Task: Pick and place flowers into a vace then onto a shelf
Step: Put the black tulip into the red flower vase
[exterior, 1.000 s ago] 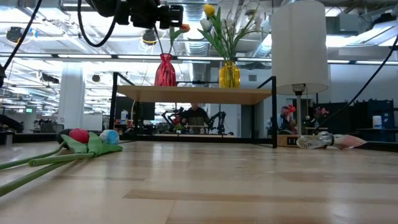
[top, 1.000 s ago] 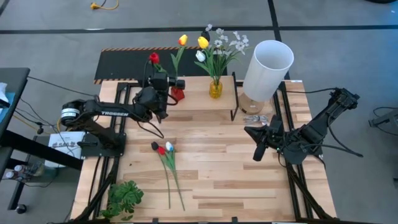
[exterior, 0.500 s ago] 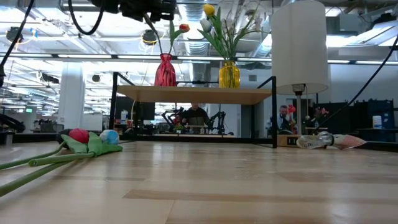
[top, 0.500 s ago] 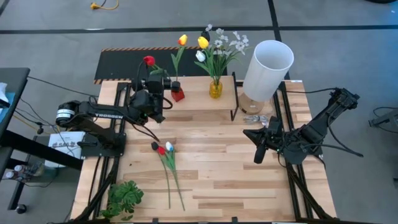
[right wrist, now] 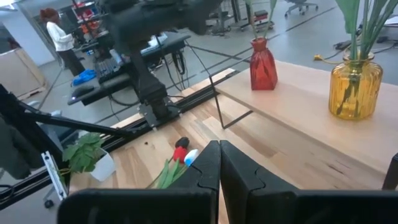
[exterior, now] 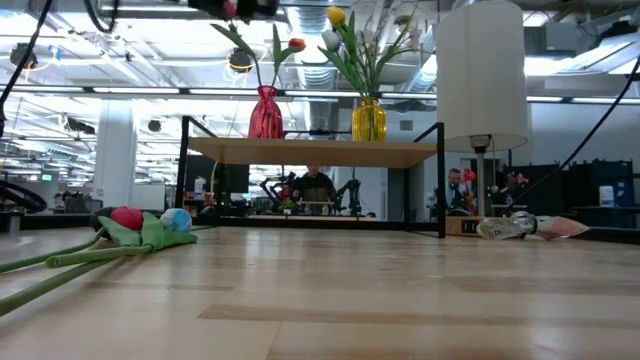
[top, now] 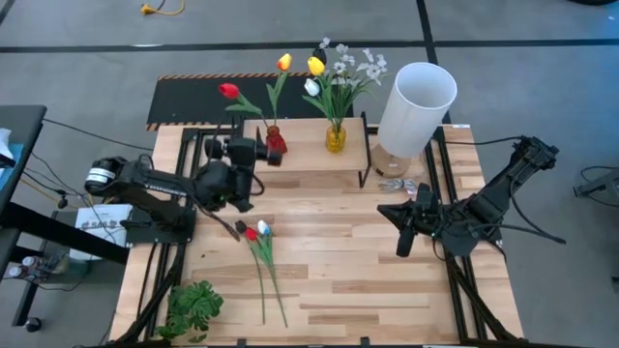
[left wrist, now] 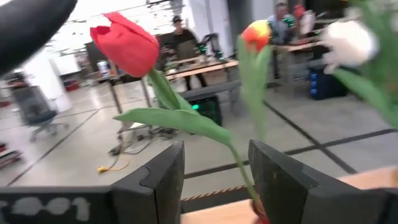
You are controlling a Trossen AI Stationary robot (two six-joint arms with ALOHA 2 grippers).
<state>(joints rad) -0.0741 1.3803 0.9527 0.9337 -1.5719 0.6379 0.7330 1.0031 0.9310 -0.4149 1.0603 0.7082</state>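
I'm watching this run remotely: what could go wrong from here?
The left gripper, open, sits close by the red vase on the shelf; a careless swing might tip it. The red tulip leans far out and might pull the vase over. The tulips on the table lie bunched, so one grasp might lift several.

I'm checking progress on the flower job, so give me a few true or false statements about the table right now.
1. The red vase stands on the shelf. True.
2. The left gripper is shut on a tulip. False: its fingers are open and hold nothing.
3. The red tulip is in the red vase. True.
4. No flowers are left on the table. False: three tulips still lie on the table.
5. The right gripper is reaching into the yellow vase. False: it waits shut above the table, away from the shelf.
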